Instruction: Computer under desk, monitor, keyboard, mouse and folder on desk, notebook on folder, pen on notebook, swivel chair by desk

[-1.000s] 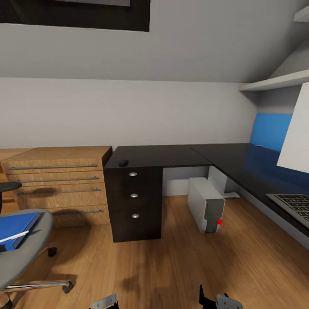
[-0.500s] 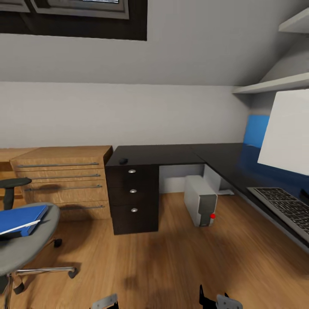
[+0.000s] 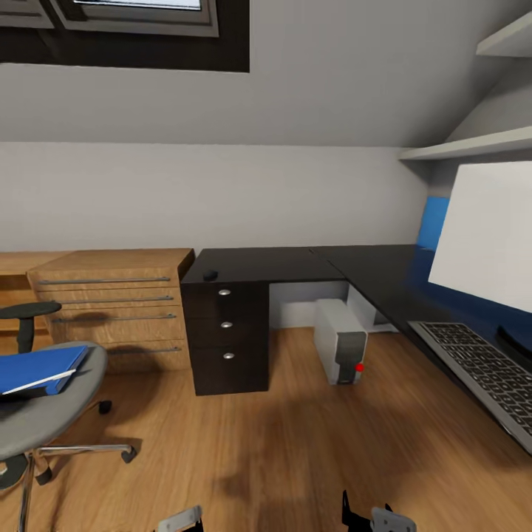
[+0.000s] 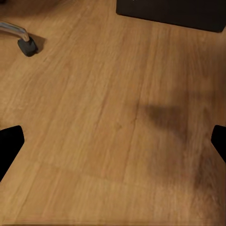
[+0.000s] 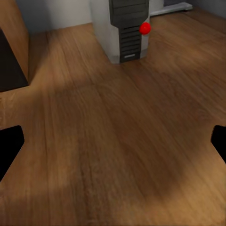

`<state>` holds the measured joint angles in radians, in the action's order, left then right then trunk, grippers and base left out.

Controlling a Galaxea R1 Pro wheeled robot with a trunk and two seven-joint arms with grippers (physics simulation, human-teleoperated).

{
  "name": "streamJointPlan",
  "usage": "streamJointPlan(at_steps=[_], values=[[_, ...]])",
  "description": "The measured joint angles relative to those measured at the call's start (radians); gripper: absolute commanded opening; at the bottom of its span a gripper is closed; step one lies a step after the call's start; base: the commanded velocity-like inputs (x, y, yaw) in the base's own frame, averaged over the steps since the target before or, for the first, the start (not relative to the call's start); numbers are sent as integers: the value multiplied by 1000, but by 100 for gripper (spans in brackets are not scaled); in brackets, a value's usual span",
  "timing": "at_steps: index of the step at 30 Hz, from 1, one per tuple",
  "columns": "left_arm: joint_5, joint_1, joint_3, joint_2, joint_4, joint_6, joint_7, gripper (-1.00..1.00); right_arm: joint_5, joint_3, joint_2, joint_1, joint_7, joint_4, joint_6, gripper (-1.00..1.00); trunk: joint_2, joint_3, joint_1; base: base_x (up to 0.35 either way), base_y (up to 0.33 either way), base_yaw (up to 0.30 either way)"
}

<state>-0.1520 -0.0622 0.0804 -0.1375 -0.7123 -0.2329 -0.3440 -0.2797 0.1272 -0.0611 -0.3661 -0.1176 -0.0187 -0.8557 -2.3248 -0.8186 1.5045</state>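
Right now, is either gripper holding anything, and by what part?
Nothing is held: the left gripper and right gripper are both open over bare wood floor.

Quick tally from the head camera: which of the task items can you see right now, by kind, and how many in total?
Monitor: 1
Keyboard: 1
Mouse: 1
Computer: 1
Folder: 1
Pen: 1
Swivel chair: 1
Desk: 1
Total: 8
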Motion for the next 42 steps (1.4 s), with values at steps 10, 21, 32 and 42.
streamJointPlan(at_steps=[10, 21, 32, 42], values=[[-2, 0, 0, 0, 0, 0, 1, 100, 0, 2, -2, 0, 0, -1, 23, 100, 63, 13, -34, -160, -1, 96], [-2, 0, 0, 1, 1, 0, 2, 100, 1, 2, 0, 0, 0, -1, 43, 100, 63, -4, -35, -24, 0, 105], [0, 0, 1, 2, 27, 1, 5, 100, 3, 2, -1, 0, 0, -1, 43, 100, 63, -21, -34, -26, -26, 107], [-1, 0, 1, 2, 28, 2, 5, 100, 5, 5, -1, 0, 0, 0, 44, 100, 63, -36, -34, -187, -184, 112]])
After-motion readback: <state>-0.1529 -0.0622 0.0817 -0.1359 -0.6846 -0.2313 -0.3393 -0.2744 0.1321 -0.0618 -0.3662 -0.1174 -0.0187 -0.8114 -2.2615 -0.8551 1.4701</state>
